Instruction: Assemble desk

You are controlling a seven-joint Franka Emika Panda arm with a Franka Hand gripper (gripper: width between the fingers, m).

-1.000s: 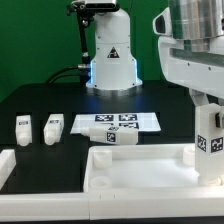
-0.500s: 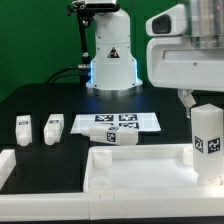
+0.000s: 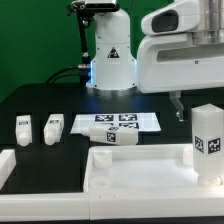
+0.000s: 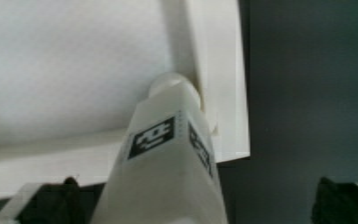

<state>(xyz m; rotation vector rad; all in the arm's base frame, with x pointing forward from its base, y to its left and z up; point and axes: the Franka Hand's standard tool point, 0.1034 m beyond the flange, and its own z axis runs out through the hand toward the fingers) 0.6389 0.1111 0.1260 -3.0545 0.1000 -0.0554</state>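
Observation:
The white tabletop slab [image 3: 135,168] lies at the front of the table. One white leg [image 3: 206,142] stands upright on its corner at the exterior view's right, with a tag on its side. My gripper [image 3: 188,106] hangs open just above that leg and touches nothing. In the wrist view the leg [image 4: 163,150] rises from the slab's corner [image 4: 87,70] between my spread fingertips [image 4: 59,203]; my gripper [image 4: 201,206] is not touching it. A third leg [image 3: 110,138] lies behind the slab. Two more legs [image 3: 23,128] [image 3: 52,128] lie at the exterior view's left.
The marker board [image 3: 118,121] lies flat behind the slab. A white robot base [image 3: 112,55] with a warning sign stands at the back. A white raised block [image 3: 6,165] sits at the front, at the exterior view's left edge.
My gripper has let go of the upright leg. The leg stays standing on the slab's corner. The other parts have not moved.

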